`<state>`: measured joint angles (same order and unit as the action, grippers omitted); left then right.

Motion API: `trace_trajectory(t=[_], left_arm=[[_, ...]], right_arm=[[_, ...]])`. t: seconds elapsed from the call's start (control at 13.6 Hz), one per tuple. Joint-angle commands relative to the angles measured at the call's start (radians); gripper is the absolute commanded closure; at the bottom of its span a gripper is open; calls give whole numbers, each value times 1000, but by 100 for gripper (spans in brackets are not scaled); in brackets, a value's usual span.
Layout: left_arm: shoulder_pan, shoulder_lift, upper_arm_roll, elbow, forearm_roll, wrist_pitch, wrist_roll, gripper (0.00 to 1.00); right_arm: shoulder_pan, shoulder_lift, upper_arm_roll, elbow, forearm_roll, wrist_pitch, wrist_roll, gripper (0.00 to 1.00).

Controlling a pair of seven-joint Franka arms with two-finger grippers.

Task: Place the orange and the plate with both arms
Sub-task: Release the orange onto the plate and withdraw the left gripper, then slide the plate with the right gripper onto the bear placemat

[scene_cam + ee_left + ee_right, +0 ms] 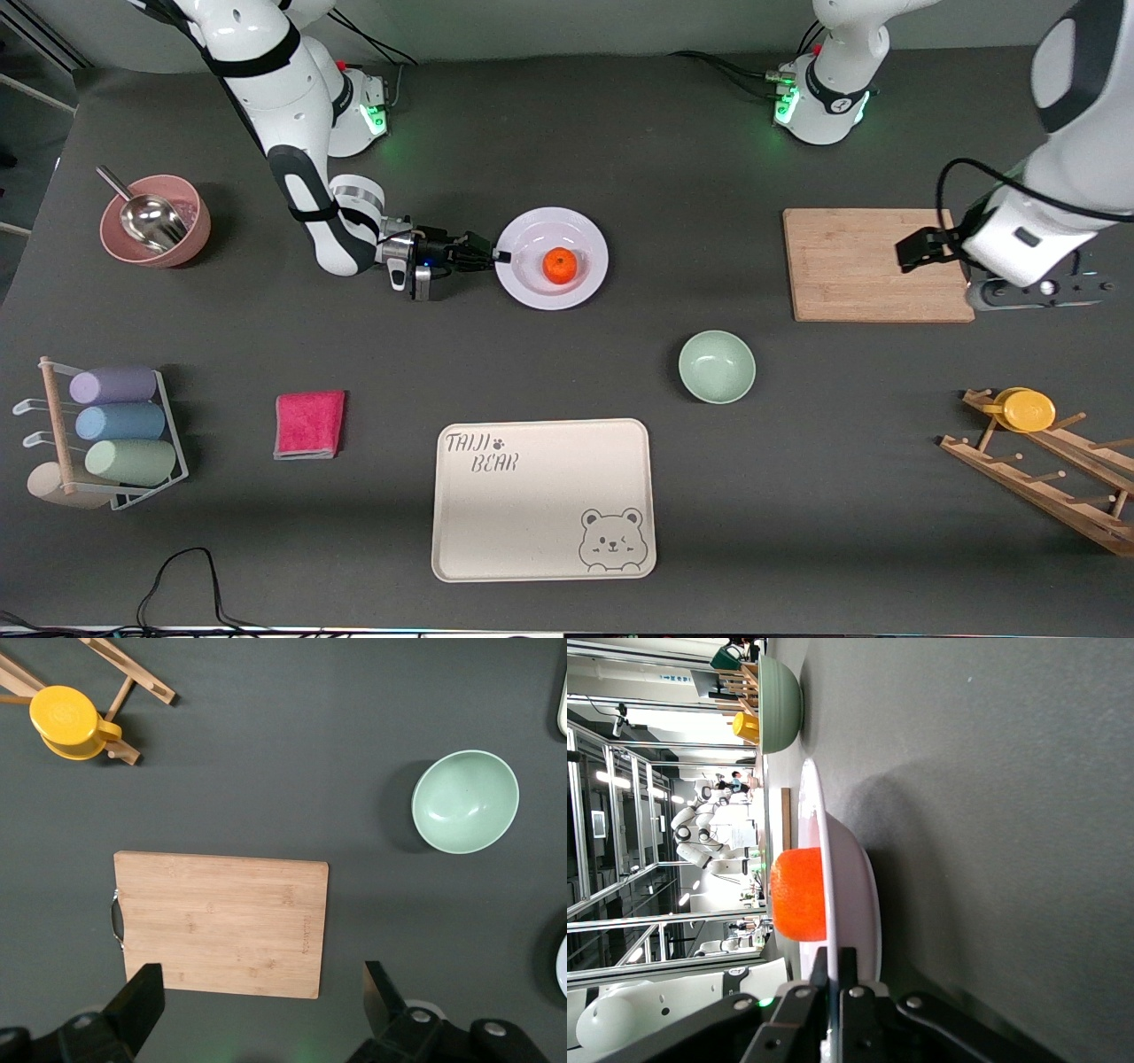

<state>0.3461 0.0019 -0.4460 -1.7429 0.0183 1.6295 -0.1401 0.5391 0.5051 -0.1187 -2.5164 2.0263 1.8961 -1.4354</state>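
The white plate (pixel 532 241) lies on the dark table between the two arms' ends, with the orange (pixel 559 265) resting in its middle. My right gripper (pixel 500 257) lies low and level at the plate's edge toward the right arm's end, shut on the rim. In the right wrist view the thin rim of the plate (pixel 850 877) runs straight between the right gripper's (pixel 834 961) closed fingers, and the orange (pixel 799 895) sits just past them. My left gripper (pixel 1036 292) hangs open and empty over the wooden cutting board's end; its fingers (pixel 142 1001) stand wide apart.
A wooden cutting board (pixel 873 264) lies at the left arm's end. A pale green bowl (pixel 717 366) and a cream bear tray (pixel 543 500) sit nearer the camera than the plate. A pink bowl with a scoop (pixel 155 220), a pink cloth (pixel 309 424), a cup rack (pixel 111 434) and a yellow cup (pixel 1026 409) stand around.
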Motion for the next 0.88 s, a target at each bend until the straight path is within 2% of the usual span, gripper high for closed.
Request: trace_trajectory(t=[0.0,0.15,0.29,0.66,0.81], left_arm=[[13,-51,-5,-59,-27,39,28,0],[13,-75,13,-92,-63,52,28,0],[13,-101,33,-138,-75,81,28,0],[13,-97,75,-110,-74,55,42,0],[10,-89,75,-70,-43,18,31,0]], right_arm=[[7,10,4,10,34,-3,-26,100],[-2,-5,2,7,28,-9,-13,100],[-39,-75,2,-2,9,-11,18,100],[-154,-285,2,-2,-242,-11,301,100],[-172,-327,1,4,-291,-11,377,100]])
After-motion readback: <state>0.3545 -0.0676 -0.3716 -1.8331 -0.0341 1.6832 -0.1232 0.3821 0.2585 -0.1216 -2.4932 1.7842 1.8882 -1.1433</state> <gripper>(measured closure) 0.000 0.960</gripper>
